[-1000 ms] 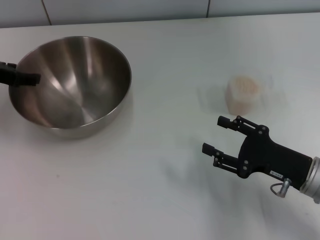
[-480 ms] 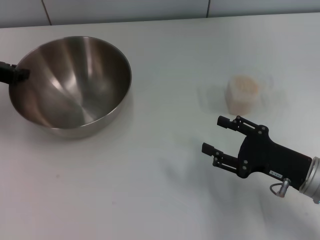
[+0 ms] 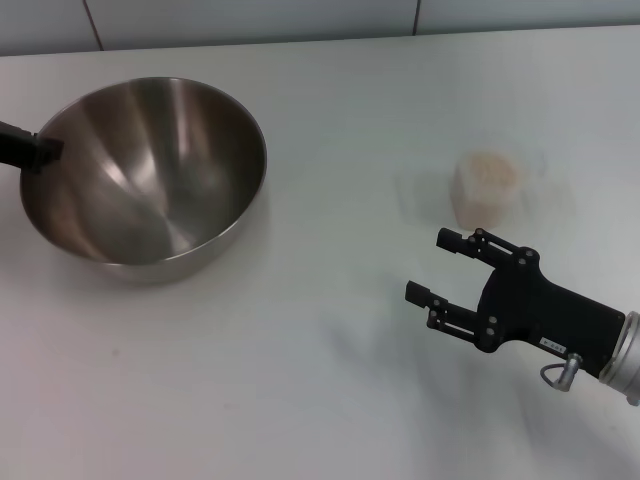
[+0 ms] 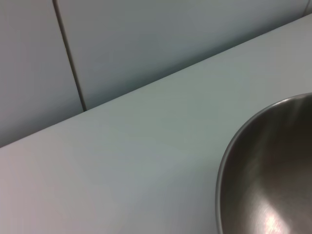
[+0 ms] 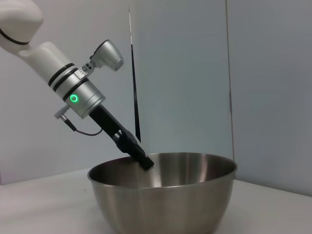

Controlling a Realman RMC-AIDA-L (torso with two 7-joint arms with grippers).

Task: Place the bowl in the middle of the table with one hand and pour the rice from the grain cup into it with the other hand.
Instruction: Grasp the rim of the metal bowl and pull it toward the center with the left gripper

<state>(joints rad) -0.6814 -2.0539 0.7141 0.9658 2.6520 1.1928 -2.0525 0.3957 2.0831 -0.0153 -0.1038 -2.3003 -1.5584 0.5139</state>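
Note:
The steel bowl sits at the table's left side, slightly tipped. My left gripper is at its left rim, shut on the edge; the right wrist view shows that gripper clamped over the bowl's rim. Part of the bowl's rim and inside fills a corner of the left wrist view. The clear grain cup, holding pale rice, stands upright on the right. My right gripper hovers open just in front of the cup, apart from it.
A grey-white tiled wall runs along the table's far edge. Bare white tabletop lies between bowl and cup. The left arm's white and silver wrist slants down toward the bowl.
The bowl has shifted a little to the right with the left gripper on its rim. The right gripper and the cup have stayed in place.

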